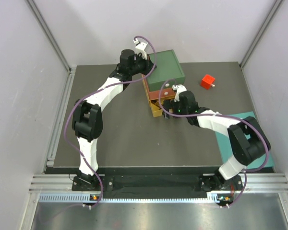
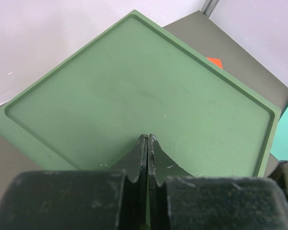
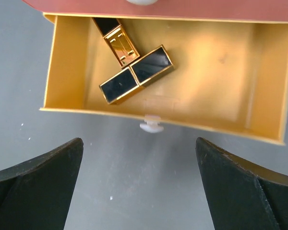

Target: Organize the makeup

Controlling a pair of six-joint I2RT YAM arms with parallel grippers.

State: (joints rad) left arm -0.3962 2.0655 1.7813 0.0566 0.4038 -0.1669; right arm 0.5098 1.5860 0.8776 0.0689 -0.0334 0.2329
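The right gripper [image 3: 139, 146] hangs released over the bench [image 3: 134, 196]. In the open yellow drawer [image 3: 67, 62] just ahead, a gold-black case [image 3: 137, 74] touches a second case [image 3: 119, 40]. The left gripper [image 2: 148, 140] is clenched empty over the green box top [image 2: 134, 81].

Two cases [image 3: 137, 74] lie touching in the pulled-out drawer [image 3: 221, 62] (toward one end) of the box [image 1: 165, 67]; a cube [image 1: 208, 81] sits right of the box on the desk [image 1: 129, 134].
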